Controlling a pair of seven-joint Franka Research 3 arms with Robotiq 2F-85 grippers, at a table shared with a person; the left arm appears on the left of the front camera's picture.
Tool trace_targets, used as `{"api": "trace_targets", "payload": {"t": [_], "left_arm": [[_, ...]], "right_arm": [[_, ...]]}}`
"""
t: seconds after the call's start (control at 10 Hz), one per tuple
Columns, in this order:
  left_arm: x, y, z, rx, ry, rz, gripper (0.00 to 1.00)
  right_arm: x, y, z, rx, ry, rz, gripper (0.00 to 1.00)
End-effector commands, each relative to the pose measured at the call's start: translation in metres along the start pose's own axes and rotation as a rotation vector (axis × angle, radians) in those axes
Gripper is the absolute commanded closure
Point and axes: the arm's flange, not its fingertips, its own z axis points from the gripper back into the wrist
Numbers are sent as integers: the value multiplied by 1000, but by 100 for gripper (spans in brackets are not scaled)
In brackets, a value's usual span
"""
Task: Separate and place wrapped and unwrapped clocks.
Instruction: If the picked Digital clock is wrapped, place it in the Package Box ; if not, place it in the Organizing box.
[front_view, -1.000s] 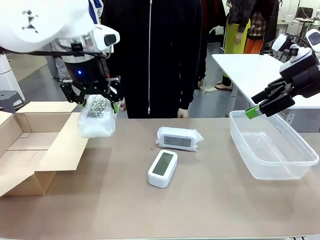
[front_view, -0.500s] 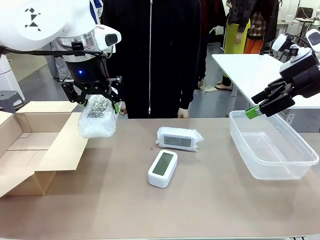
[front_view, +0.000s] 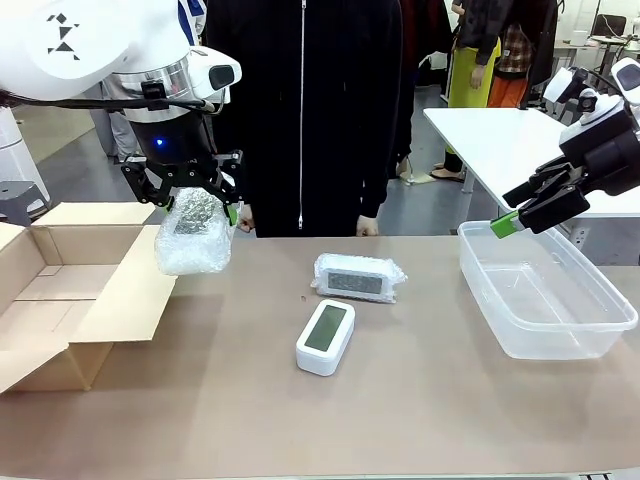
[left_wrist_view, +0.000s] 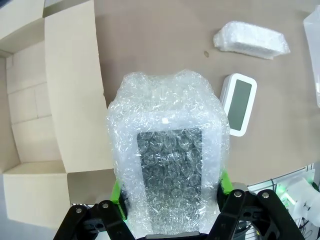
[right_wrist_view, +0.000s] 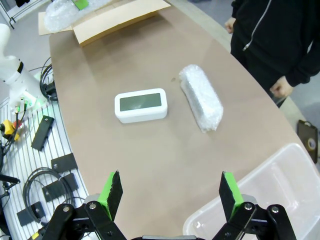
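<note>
Wrapped clock, a white digital clock in a puffy sleeve of clear bubble wrap, hung in the air in the left gripper. The gripper's green-padded jaws were part way closed and pressed into the wrap on either side. The grey screen showed through the bubbles. The clock hung above the edge of the open flap of a cardboard box on the robot's left, beside the box's opening rather than over it.

Near the middle of the brown table, a second wrapped clock stood on its long edge. Just in front of it, and apart from it, lay the bare clock, screen up. At the robot's right stood a clear plastic bin. The right gripper hovered above the bin's far rim, jaws spread wide with nothing between them. A person in dark clothing stood at the far side of the table.

The main risk seemed to be the grip. The pads squeezed soft, slick wrap rather than the hard case, so the clock could slide down or twist out during a move. Released where it hung, it would likely strike the flap and slip onto the table instead of dropping into the box.
</note>
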Motion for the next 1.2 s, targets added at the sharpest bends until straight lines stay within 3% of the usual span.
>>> {"api": "trace_targets", "payload": {"t": [0.0, 0.7, 0.8, 1.0, 1.1], "left_arm": [[-1, 2, 2, -3, -3, 6, 60], [-1, 2, 2, -3, -3, 6, 60], [0, 0, 0, 2, 0, 1, 20], [24, 84, 10, 140, 71, 90, 20], [37, 138, -2, 131, 132, 151, 20]], "right_arm": [[0, -3, -3, 22, -22, 7, 0], [0, -3, -3, 22, -22, 7, 0], [0, -3, -3, 22, -22, 7, 0], [0, -3, -3, 22, -22, 7, 0], [0, -3, -3, 22, -22, 7, 0]]}}
